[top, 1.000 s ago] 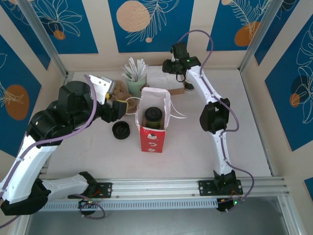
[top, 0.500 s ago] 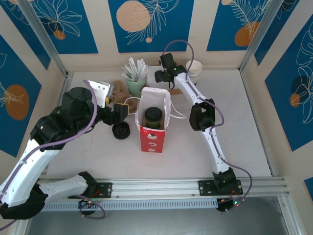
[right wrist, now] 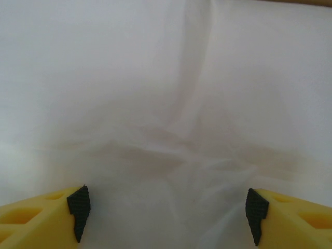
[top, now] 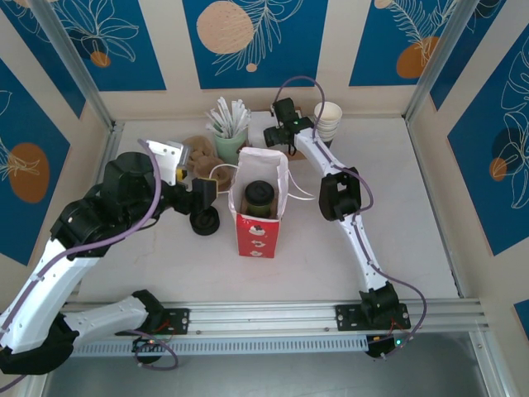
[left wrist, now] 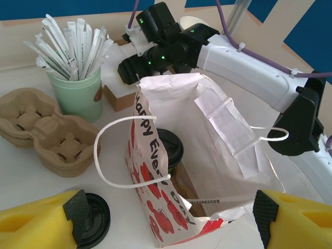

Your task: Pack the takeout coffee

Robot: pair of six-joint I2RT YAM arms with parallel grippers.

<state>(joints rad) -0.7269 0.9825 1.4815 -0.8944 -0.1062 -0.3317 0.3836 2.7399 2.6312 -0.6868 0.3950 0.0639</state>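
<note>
Left tool [left wrist: 171,215], right tool [right wrist: 166,212]: spread wide, empty. One takeout coffee [top: 259,196] inside one paper bag [top: 256,236]; one lid [top: 204,222] beside bag.

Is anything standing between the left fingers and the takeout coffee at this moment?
Yes. The takeout coffee stands inside the paper bag, and the bag's red printed near wall lies between it and the open left fingers. Seen from above, the bag's mouth is open over the cup.
</note>
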